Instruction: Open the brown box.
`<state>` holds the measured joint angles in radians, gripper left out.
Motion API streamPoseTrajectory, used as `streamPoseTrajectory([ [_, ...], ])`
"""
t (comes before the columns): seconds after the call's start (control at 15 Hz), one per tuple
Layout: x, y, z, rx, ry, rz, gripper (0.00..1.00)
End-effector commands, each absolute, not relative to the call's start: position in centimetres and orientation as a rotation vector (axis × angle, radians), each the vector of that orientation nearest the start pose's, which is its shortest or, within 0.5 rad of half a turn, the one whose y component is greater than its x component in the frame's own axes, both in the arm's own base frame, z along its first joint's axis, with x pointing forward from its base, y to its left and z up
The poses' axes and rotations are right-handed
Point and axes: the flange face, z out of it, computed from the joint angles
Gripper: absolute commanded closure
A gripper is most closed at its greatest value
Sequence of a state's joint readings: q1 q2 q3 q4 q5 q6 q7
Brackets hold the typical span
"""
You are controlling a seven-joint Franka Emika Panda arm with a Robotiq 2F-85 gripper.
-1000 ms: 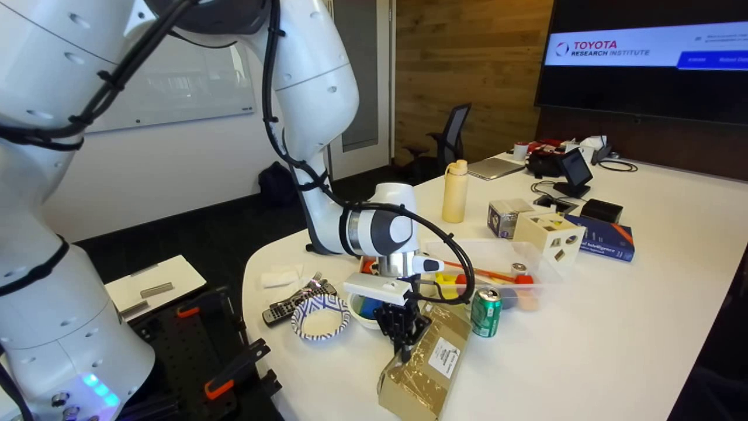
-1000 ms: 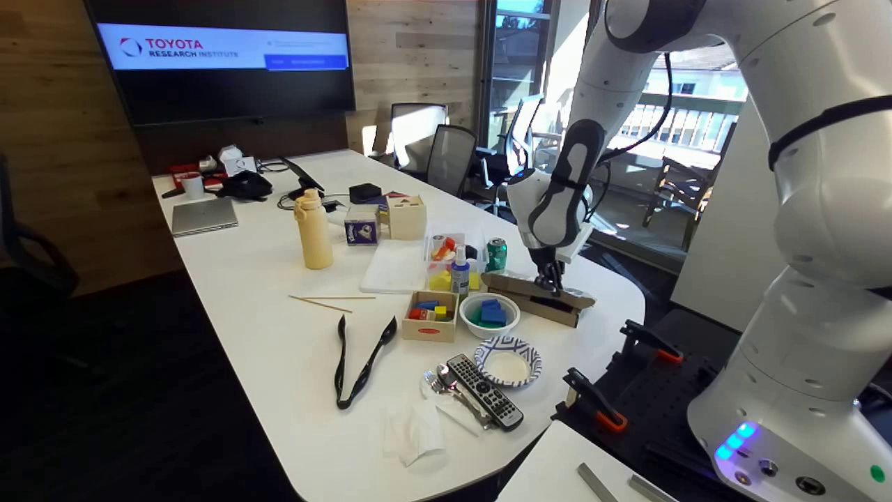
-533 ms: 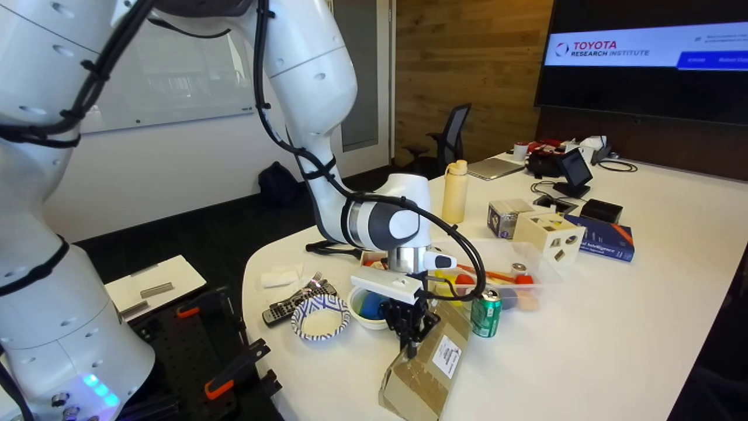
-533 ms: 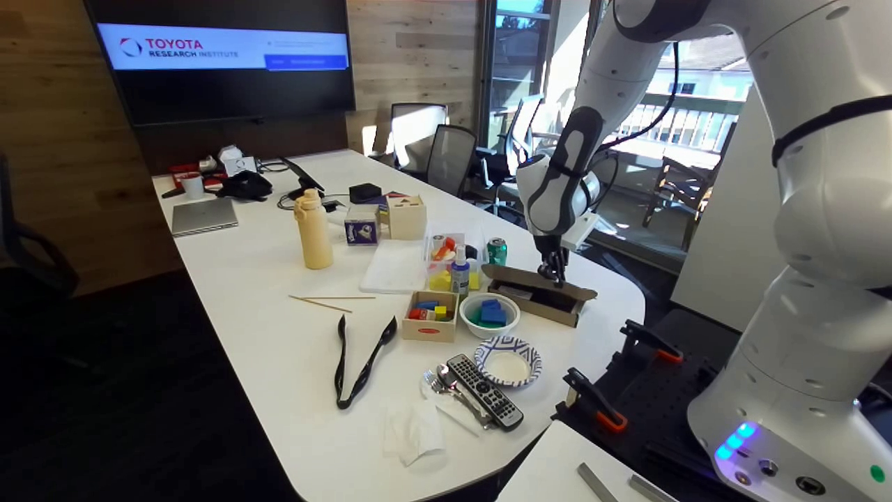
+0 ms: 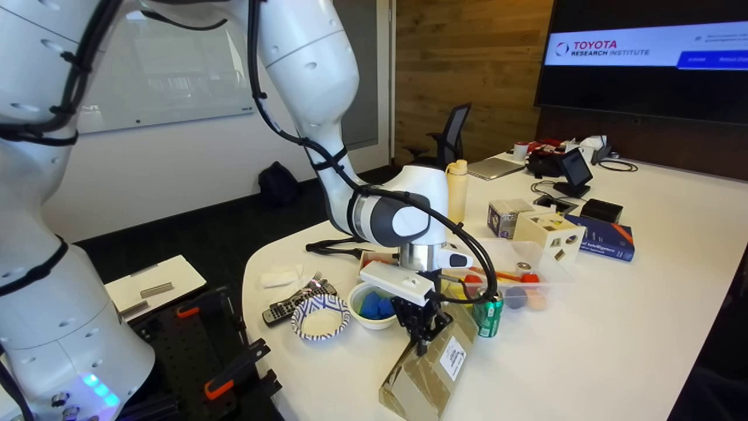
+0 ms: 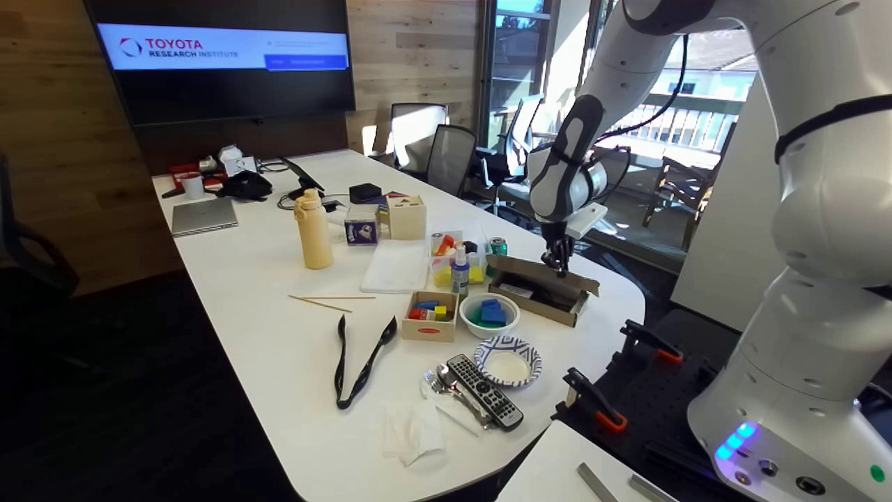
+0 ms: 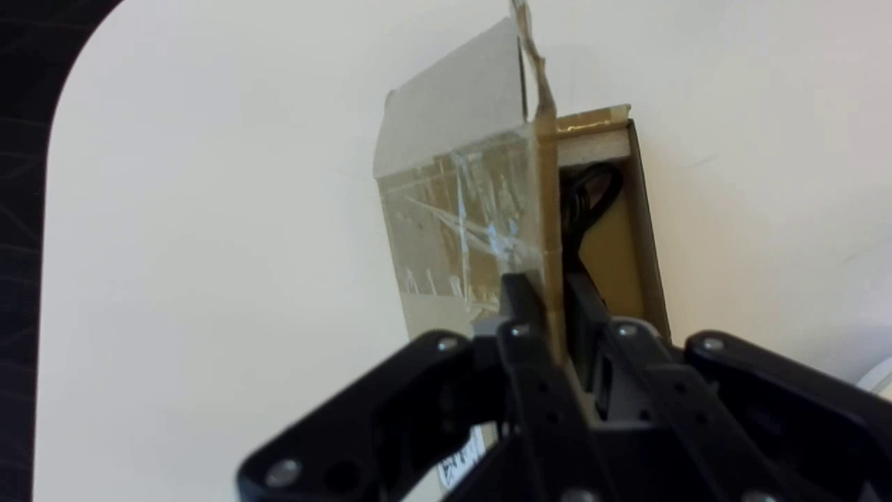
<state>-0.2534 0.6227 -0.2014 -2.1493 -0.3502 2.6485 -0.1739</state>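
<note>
The brown box [image 5: 429,374] lies on the table with its lid [image 7: 460,216] raised and tilted. In an exterior view the front wall of the box [image 6: 533,307] and its dark inside show under the lid. In the wrist view a black cable [image 7: 592,202] lies inside. My gripper [image 7: 548,286] is shut on the lid's free edge, one finger on each side of it. It also shows at the lid's edge in both exterior views [image 5: 422,348] [image 6: 559,268]. The part of the box under the gripper is hidden in the wrist view.
A green can [image 5: 488,318] stands close behind the raised lid. A clear plastic bin [image 5: 555,275] with toys is beside it. A white bowl [image 6: 475,328] with blue blocks and a patterned bowl [image 6: 507,366] stand near the box's front. A spray bottle [image 6: 460,275] stands near its end.
My gripper has moved up and away from the box's open front, swinging the lid higher. More of the inside shows. The clear bin and green can have shifted slightly.
</note>
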Motion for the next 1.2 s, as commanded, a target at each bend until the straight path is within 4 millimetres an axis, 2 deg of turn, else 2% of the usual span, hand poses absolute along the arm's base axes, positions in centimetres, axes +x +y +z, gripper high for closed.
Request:
streamPoseTrajectory([
  [0.0, 49.0, -24.7, 12.2, -3.37, -0.014, 0.302, 0.52],
  [0.33, 49.0, -26.0, 13.0, -3.422, 0.126, 0.276, 0.15],
  [0.47, 49.0, -25.8, 12.8, -3.435, 0.151, 0.287, 0.0],
  [0.6, 48.9, -24.9, 12.5, -3.448, 0.134, 0.299, 0.0],
  [0.8, 48.3, -21.7, 10.7, -3.535, 0.081, 0.296, 0.0],
  [1.13, 47.6, -16.4, 5.9, -3.74, -0.012, 0.24, 0.0],
])
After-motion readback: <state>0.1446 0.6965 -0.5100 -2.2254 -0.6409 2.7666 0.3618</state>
